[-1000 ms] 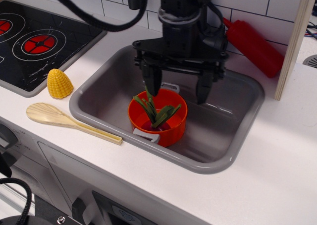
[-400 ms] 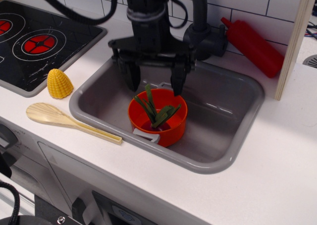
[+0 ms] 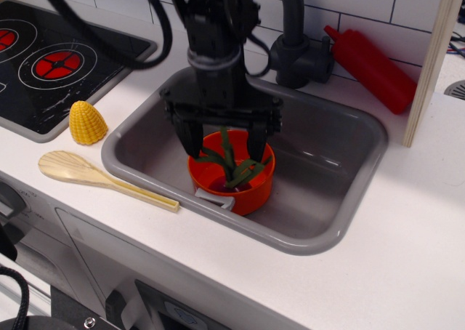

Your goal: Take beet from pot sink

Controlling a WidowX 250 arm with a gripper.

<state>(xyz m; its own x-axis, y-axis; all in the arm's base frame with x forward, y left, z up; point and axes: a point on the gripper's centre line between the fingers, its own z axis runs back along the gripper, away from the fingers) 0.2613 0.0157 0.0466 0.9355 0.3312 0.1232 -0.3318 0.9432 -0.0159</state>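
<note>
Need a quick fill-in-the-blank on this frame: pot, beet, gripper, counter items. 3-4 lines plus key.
1. The orange pot stands inside the grey ____.
2. The beet sits in the pot with its ____ leaves pointing up.
3. The gripper is ____, one finger on each side of the leaves.
4. On the counter left of the sink, the wooden spoon lies nearer the camera than the yellow ____.

Missing words: sink; green; open; corn

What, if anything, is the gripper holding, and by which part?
Nothing yet: the gripper is open, jaws either side of the beet leaves in the pot.
</note>
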